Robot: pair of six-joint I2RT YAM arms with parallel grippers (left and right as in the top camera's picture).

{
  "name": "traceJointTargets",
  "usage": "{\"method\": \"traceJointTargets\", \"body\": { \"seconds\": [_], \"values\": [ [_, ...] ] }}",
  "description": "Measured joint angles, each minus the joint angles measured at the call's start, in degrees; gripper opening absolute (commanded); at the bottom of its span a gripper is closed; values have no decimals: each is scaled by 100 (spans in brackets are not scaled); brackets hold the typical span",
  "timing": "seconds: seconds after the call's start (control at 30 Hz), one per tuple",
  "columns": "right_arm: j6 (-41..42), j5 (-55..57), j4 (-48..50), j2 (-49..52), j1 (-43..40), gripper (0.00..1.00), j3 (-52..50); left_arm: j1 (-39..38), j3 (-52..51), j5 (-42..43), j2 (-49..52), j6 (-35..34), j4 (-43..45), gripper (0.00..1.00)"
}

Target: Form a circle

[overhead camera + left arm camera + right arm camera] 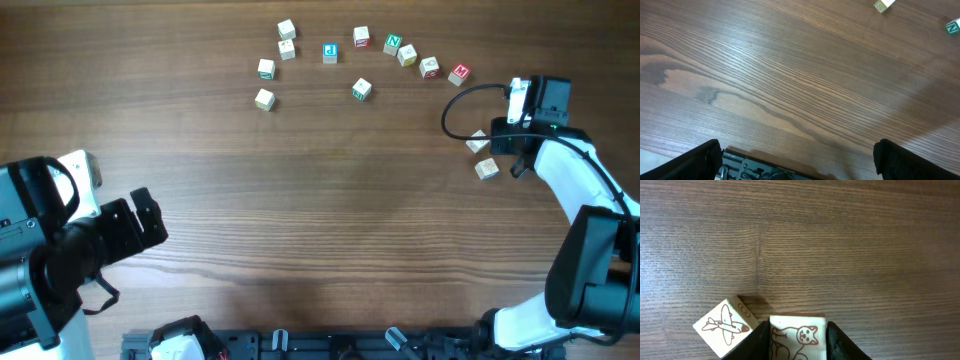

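Left arm (70,250), at the desk's (330,230) left edge: black blocks, white housing. Right arm (575,185), at the desk's right edge: white links, black joints, looping black cable (446,120), black right claw (797,332).

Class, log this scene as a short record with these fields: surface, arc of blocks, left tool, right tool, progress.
surface: wooden table
arc of blocks: loose curve of small cubes, top of the overhead view
left tool: open, empty, far from the cubes
right tool: part open around the cat block, with the airplane block just beside it
progress: arc open on the near side, no closed circle
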Motion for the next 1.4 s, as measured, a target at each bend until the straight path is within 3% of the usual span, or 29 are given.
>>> {"method": "traceJointTargets", "body": {
  "seconds": [0.2,0.23,0.27,0.37,0.67,0.8,0.9,1.07,1.2,1.4],
  "values": [
    [-114,-4,-83,466,-7,33,-7,0,0,0,0,0,0,100],
    [-127,4,-87,546,-20,40,-7,0,0,0,-2,0,0,100],
    [-127,-7,-74,579,-50,56,-7,0,0,0,-2,0,0,100],
    [-170,-2,-92,651,-120,75,-9,0,0,0,-2,0,-2,100],
    [28,22,-321,581,-177,86,55,0,0,0,0,0,0,100],
    [129,28,-697,-127,-175,88,164,0,0,0,-2,0,2,100],
    [483,37,-1032,-802,-177,98,199,0,-2,0,0,0,2,100],
    [1786,-431,-1655,-2251,-177,100,229,0,-2,0,0,0,2,100],
    [3176,-2000,-1751,-3252,-181,100,249,0,0,0,-2,0,-2,100],
    [3801,-3515,-1941,-3512,-181,100,260,0,0,0,0,0,0,100]
  ]
}}
